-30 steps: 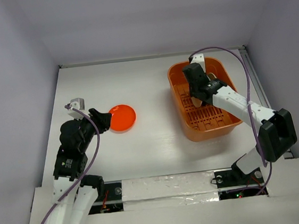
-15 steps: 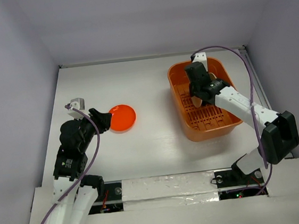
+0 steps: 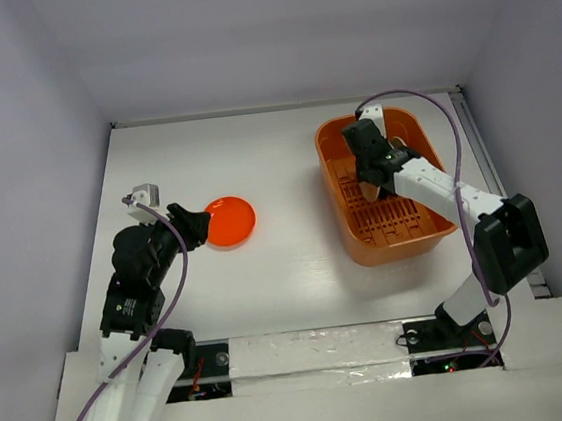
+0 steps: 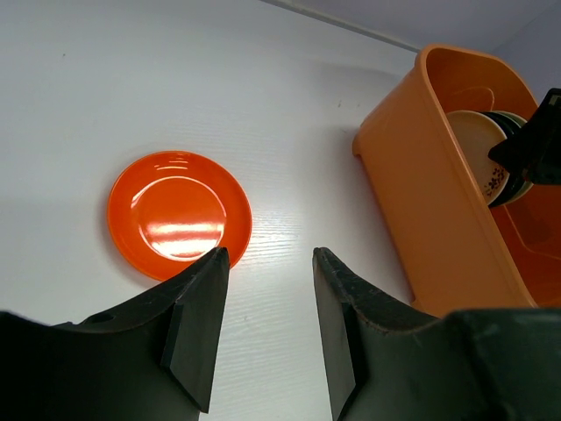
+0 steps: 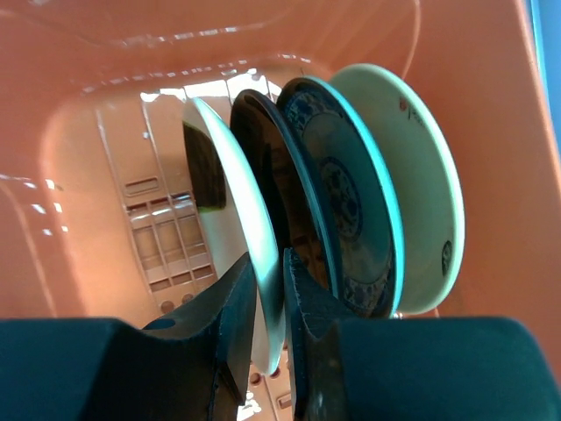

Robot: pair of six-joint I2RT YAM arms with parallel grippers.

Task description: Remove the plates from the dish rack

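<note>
The rack sits on the right side of the tabletop, its long side running away from the arms. The right arm reaches down into its far half, and the slotted floor shows in the near half.

The right tool is clamped on the rim of the cream plate, with 1 finger on each face. This plate stands on edge on the ribbed floor and is the first of a close row of 4. Behind it come a dark plate, a teal plate with a patterned centre, and a pale plate bearing small marks. The pale plate is nearest the rack's end wall. All 4 stand roughly parallel, faces close together. Whether any of them touch cannot be told.

The red plate lies flat on the tabletop left of centre, well apart from the rack. The left tool is just beside the plate's left edge, its fingers spread apart and holding nothing. In the left wrist view, 1 fingertip overlaps the plate's rim, but it cannot be told whether they touch.
</note>
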